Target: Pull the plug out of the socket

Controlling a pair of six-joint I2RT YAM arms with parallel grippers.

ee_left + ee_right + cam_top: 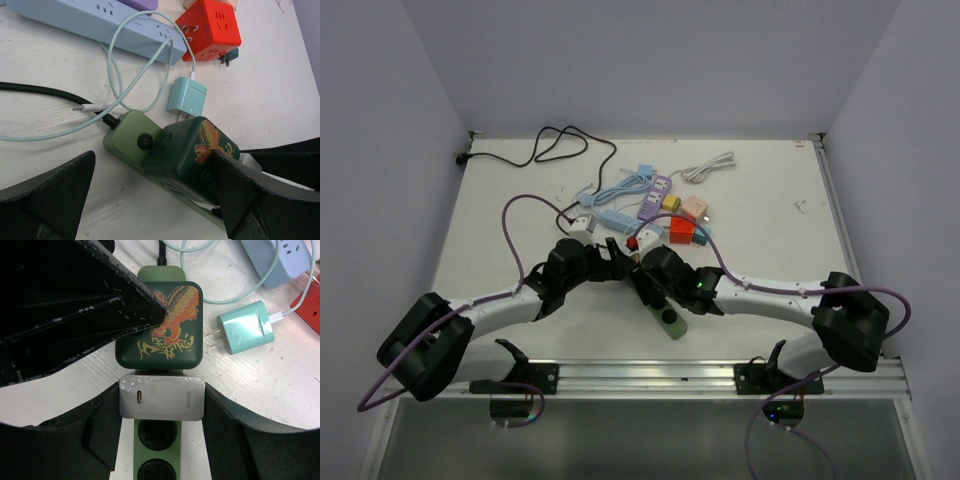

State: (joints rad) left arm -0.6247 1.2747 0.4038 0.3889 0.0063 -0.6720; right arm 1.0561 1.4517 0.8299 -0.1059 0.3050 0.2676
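Observation:
A light green socket strip (158, 440) lies on the table, also seen as the strip (673, 322) between the two arms. Two things are plugged into it: a white plug marked HONOR (161, 399) and a dark green charger with a dragon print (160, 330). My right gripper (161, 405) is shut on the white plug, one finger on each side. My left gripper (152, 175) is open and straddles the strip's switch end (131, 137). Its right finger (240, 195) lies over the dragon charger (200, 150).
Beside the strip lie a teal charger (186, 96) with its pale cable, a red cube socket (210, 29), a blue strip (100, 20) and the green strip's black cord (40, 91). Farther back are a purple strip (656, 196), a white cable (708, 168) and a black cord (535, 150).

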